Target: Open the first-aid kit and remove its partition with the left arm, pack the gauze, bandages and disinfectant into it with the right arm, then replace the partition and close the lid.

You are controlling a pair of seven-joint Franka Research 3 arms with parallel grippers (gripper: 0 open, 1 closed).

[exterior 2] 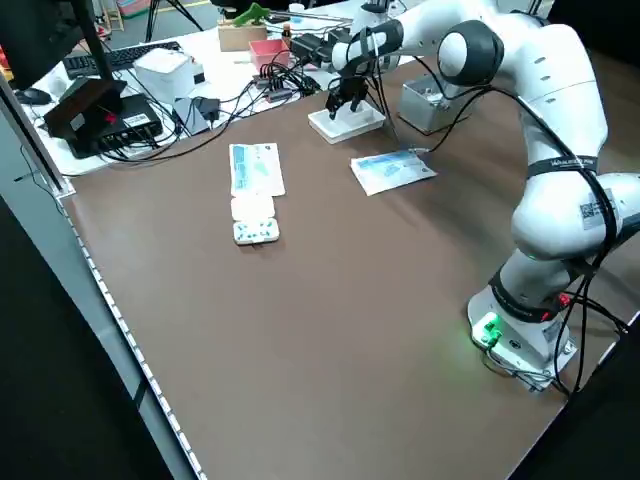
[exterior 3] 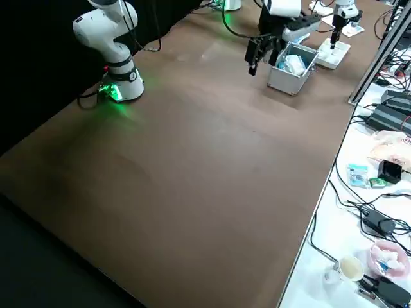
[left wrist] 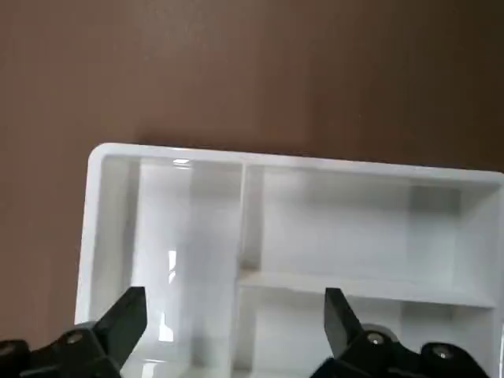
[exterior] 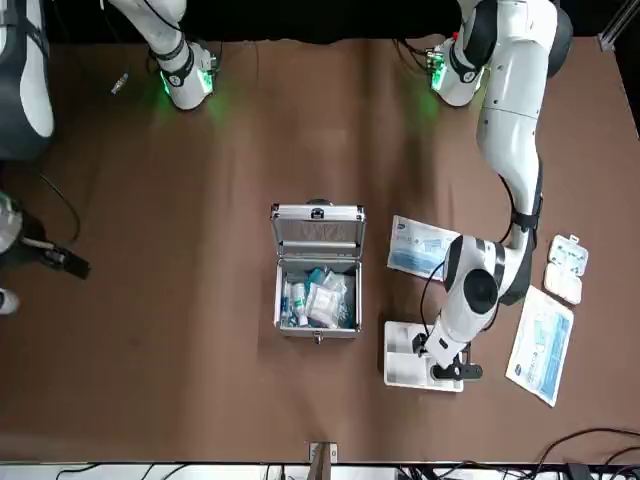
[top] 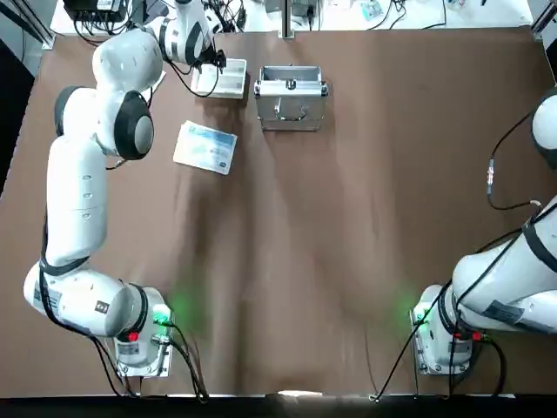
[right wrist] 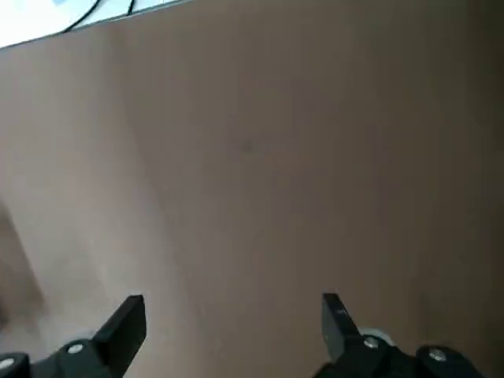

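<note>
Left claw (left wrist: pixel 235 319): fingers spread wide, released, gripping nothing. It hangs directly over the partition (left wrist: pixel 315 228), a white plastic tray insert with one long compartment and two shorter ones, all empty. In the front view the left claw (exterior: pixel 445 368) sits low over the same partition (exterior: pixel 405 365), which lies flat on the brown table (exterior: pixel 150 300) just beside the first-aid kit (exterior: pixel 317 285), on the robot's left of it and apart from it.

First-aid kit: silver metal case, open. The lid (exterior: pixel 318 230) stands upright at the robot-facing edge. Inside, white gauze packs and small bottles are visible; I cannot single out the disinfectant among them.

Left arm (top: pixel 83 200): stretched from its base at the near table edge out to the far edge, elbow high.

Other items on the robot's left of the kit: a white-and-blue printed packet (exterior: pixel 420 248) near the case, a long clear bluish packet (exterior: pixel 541 343) farther out, and a small white blister-style pack (exterior: pixel 566 268) beside it.

Right claw (right wrist: pixel 234 319): fingers spread, released, empty, only bare table beneath it. The right arm (top: pixel 513 279) is folded back at the robot's right edge of the table, well apart from the kit.
</note>
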